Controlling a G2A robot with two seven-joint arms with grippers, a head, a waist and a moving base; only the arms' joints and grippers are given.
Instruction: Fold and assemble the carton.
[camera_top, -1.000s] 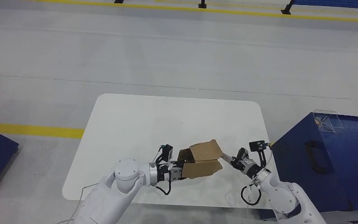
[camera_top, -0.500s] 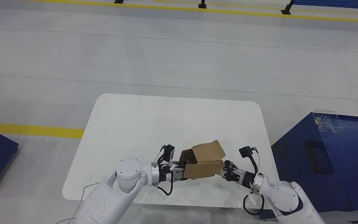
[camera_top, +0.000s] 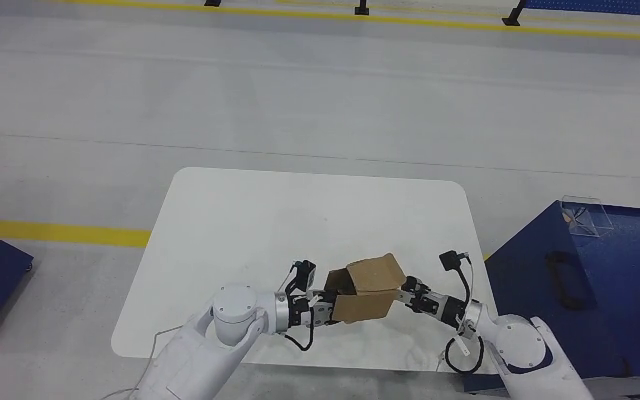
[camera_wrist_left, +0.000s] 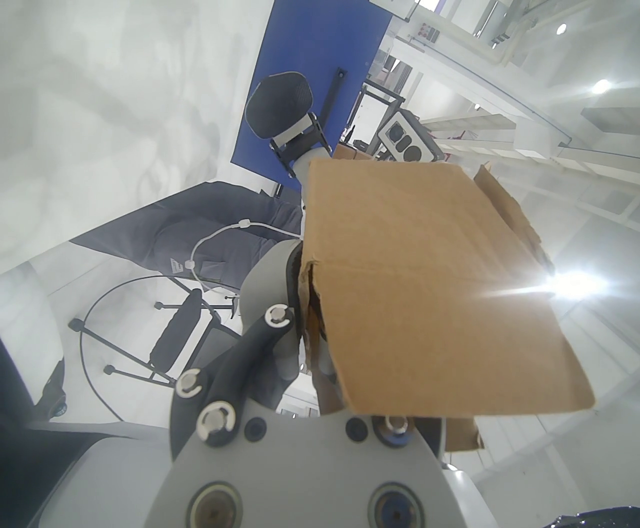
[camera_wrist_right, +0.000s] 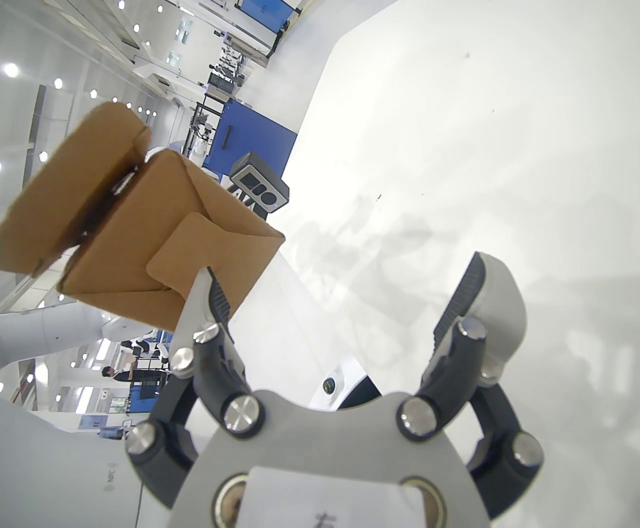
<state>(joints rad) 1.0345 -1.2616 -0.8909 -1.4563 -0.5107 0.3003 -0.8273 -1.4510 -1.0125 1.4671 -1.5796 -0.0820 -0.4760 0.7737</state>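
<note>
Brown cardboard sits at the centre of the scene. The carton (camera_top: 368, 290) is held up in the air, with the near edge of the table (camera_top: 250, 230) beneath it and an arm at either end.

To the carton's left, the left gripper (camera_top: 322, 308) is clamped on the wall at that end. In the left wrist view one finger (camera_wrist_left: 285, 285) lies against the outside of the board's edge and the other is hidden behind the board. The grip is therefore narrow, with only the thickness of the board in it. I judge that this hold carries the carton's weight, since nothing else closes on it, and that it leaves the opposite end free to be worked.

The carton's body is opened into a sleeve with its broad top panel tilted upward. A flap stands open at the end nearest the left gripper.

At the carton's right end the panels look partly tucked, with a rounded tab lying over the folded end. The right gripper (camera_top: 410, 297) stands just to the carton's right with its fingers spread wide, gripping nothing. One fingertip (camera_wrist_right: 210, 292) touches the end by the tab, and the other (camera_wrist_right: 475, 295) is well apart from the carton. It seems to serve as a pusher rather than a clamp, pressing the end flap home against the left gripper's hold. The step in hand looks like closing the right end, with the left end yet to be folded.
</note>
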